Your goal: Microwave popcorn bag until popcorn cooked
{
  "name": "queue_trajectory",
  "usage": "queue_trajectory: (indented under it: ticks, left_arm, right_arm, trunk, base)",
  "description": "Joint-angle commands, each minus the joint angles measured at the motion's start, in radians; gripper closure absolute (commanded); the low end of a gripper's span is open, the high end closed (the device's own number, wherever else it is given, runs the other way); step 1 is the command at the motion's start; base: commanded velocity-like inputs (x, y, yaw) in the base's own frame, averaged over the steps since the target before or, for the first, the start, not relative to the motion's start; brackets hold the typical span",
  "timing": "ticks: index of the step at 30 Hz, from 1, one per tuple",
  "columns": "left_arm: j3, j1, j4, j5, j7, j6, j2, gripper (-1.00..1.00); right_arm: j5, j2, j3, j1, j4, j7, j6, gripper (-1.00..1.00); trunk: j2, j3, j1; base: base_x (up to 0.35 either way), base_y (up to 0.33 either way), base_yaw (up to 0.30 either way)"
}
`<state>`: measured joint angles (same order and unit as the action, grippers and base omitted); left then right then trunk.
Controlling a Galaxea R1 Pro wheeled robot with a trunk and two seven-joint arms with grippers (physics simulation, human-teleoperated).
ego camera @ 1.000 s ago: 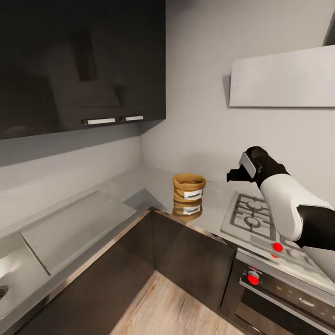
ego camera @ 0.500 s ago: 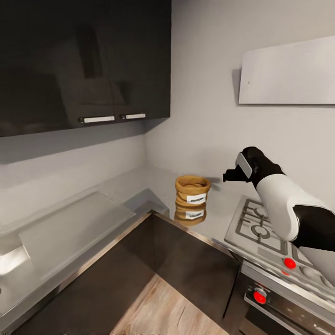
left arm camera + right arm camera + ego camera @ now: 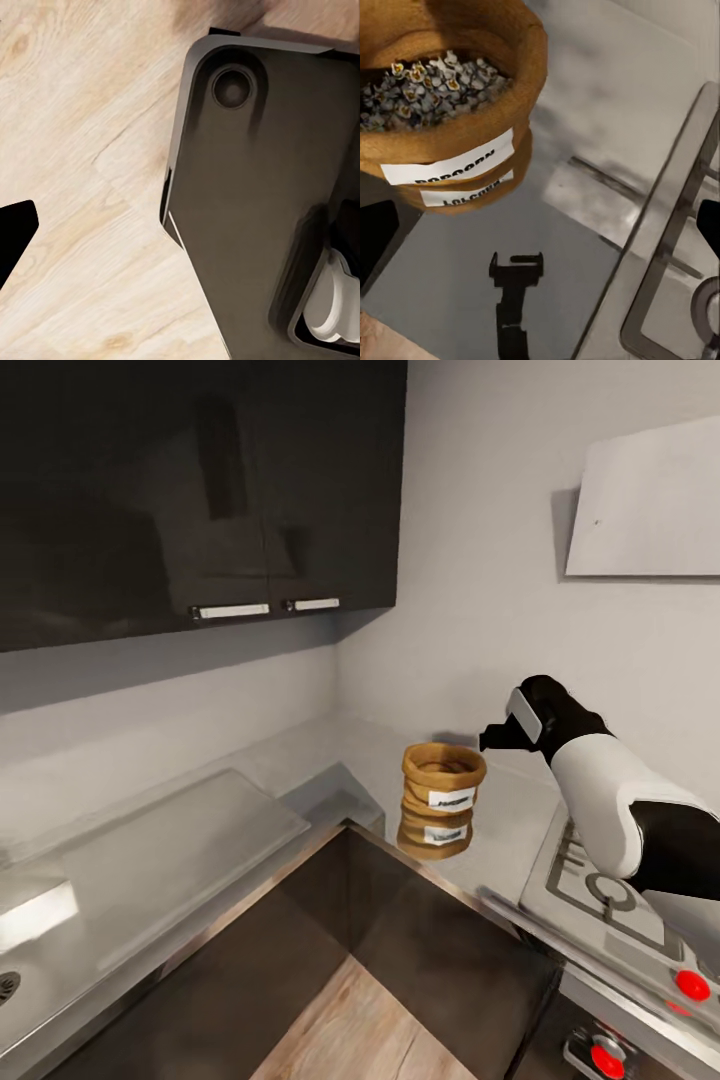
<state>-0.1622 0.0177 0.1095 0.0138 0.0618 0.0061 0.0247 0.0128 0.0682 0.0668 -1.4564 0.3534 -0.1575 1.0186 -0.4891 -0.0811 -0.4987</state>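
Note:
The popcorn bag [image 3: 443,784], a tan sack with a rolled rim and a white label, stands upright on the grey steel countertop [image 3: 300,760] near the inside corner. Its mirror image lies on the steel just below it. My right gripper [image 3: 497,738] hovers just right of the bag's rim, slightly above it and apart from it. The right wrist view shows the bag [image 3: 457,142] holding pale popcorn kernels [image 3: 427,86], and the right gripper [image 3: 544,232] is open with nothing between its fingers. My left gripper [image 3: 180,240] hangs open over the wooden floor.
A steel gas hob [image 3: 610,885] with red knobs borders the bag's right side. Black wall cabinets [image 3: 200,490] hang above the counter and a pale hood [image 3: 650,500] above the hob. A drainboard [image 3: 170,855] and sink [image 3: 8,985] lie left. My dark base [image 3: 255,195] shows in the left wrist view.
The camera has moved, shifting the whole scene. The bag now sits closer to my right gripper than before. It stands unmoved on the countertop.

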Motion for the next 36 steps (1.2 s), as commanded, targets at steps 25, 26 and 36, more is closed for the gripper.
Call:
queue_trajectory:
  ticks: [25,26,36]
  left_arm:
    - [-0.003,0.001,0.000,0.002,0.001,-0.002,-0.001,-1.00]
    - [-0.003,0.001,0.000,0.002,0.001,-0.003,-0.001,-1.00]
    - [-0.003,0.001,0.000,0.002,0.001,-0.005,0.000,-1.00]
  right_arm:
    - [0.001,-0.001,0.008,-0.001,0.001,-0.003,0.003,-1.00]
    - [0.001,-0.001,0.008,-0.001,0.001,-0.003,0.003,-1.00]
    - [0.001,0.000,0.008,-0.001,-0.047,-0.001,0.000,-1.00]
  trunk:
    - [-0.002,-0.003,-0.001]
    - [-0.002,-0.003,-0.001]
    - [-0.002,-0.008,-0.001]
  base:
    - [0.221,-0.047,0.005]
    - [0.108,-0.093,0.000]
    - [0.014,-0.012,0.000]
